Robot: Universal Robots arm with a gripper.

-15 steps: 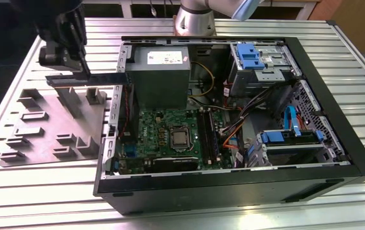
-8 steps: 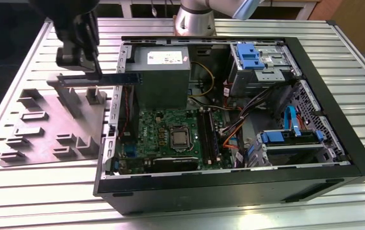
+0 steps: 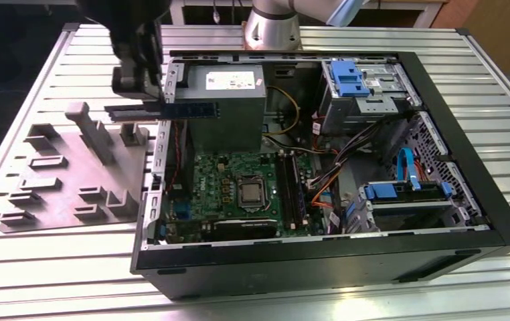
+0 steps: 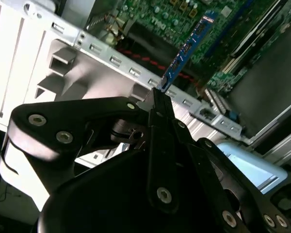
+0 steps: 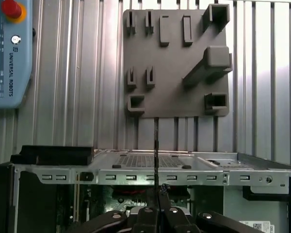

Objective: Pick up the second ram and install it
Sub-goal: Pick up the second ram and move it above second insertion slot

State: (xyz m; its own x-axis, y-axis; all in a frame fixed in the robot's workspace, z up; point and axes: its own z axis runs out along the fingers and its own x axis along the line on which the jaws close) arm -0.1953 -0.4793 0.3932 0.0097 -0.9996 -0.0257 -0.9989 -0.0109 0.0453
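Note:
In the exterior view the second ram point(image 3: 190, 110), a thin dark blue stick, is held level in the air over the left wall of the open computer case point(image 3: 326, 264), beside the grey power supply point(image 3: 228, 93). My black gripper point(image 3: 152, 109) is shut near the middle of it. The second wrist view shows the ram point(image 4: 186, 48) jutting out from the closed gripper point(image 4: 158, 97) above the green motherboard point(image 4: 184, 19). Seen edge-on in the first wrist view, the ram point(image 5: 156, 160) is a thin dark line rising from the gripper point(image 5: 160, 196). The motherboard's long black slots point(image 3: 292, 190) lie lower inside the case.
A grey holder plate point(image 3: 67, 180) with raised blocks lies on the slatted table at the exterior view's left of the case. Blue drive brackets point(image 3: 349, 77), cables point(image 3: 326, 180) and the CPU socket point(image 3: 249, 194) crowd the case interior. A teach pendant point(image 5: 7, 48) rests on the table.

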